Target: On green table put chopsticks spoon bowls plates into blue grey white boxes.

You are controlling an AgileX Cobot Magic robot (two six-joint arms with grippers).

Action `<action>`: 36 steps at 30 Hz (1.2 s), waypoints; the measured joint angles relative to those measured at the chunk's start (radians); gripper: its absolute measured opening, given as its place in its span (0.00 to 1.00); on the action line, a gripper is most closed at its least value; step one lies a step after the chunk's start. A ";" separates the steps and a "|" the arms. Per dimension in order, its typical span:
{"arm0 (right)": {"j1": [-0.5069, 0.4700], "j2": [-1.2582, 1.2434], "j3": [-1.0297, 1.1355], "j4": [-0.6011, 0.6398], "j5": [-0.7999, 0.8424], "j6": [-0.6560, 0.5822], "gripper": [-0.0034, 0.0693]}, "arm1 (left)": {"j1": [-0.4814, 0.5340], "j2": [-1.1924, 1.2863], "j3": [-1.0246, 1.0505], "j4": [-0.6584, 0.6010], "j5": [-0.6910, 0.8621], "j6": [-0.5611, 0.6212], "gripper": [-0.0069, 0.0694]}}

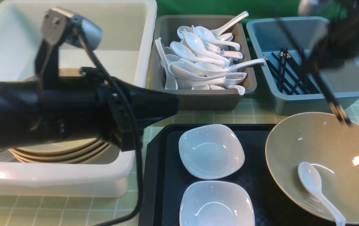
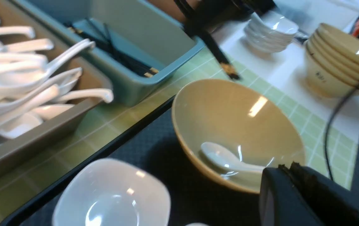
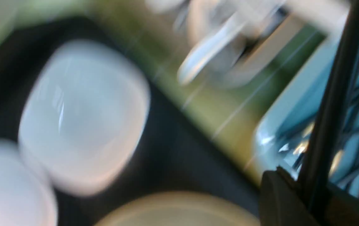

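My right gripper [image 1: 329, 53] is shut on the black chopsticks [image 1: 326, 91] over the blue-grey box [image 1: 317, 100]. Their gold-banded ends hang above the far rim of the tan bowl [image 1: 323, 147]. They also show in the right wrist view [image 3: 329, 100], clamped in the gripper [image 3: 304, 188]. A white spoon [image 1: 315, 185] lies in that bowl. Two white plates [image 1: 210, 150] [image 1: 215, 204] sit on the black tray [image 1: 163, 175]. My left gripper [image 1: 174, 106] hovers beside the white box [image 1: 72, 175]. In the left wrist view it [image 2: 287, 166] is shut and empty.
The grey box [image 1: 204, 97] is heaped with white spoons. Tan bowls [image 1: 60, 152] are stacked in the white box. Several chopsticks lie in the blue-grey box. A black cable [image 1: 138, 175] hangs by the tray. Stacked bowls [image 2: 339, 59] and dishes [image 2: 270, 31] stand beyond the green table [image 1: 254, 113].
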 joint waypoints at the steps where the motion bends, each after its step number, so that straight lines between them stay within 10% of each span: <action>1: -0.011 0.039 -0.048 0.015 0.004 0.020 0.14 | 0.000 0.016 0.000 -0.032 0.009 0.031 0.09; 10: -0.111 0.397 -0.496 0.137 0.010 0.186 0.14 | 0.000 0.149 -0.088 -0.154 0.088 0.234 0.09; 25: -0.149 0.676 -0.637 0.165 -0.064 0.215 0.16 | 0.000 0.310 -0.299 0.187 0.049 -0.065 0.09; 36: -0.149 0.600 -0.520 0.117 0.007 0.196 0.54 | 0.000 0.313 -0.300 0.233 0.088 -0.098 0.09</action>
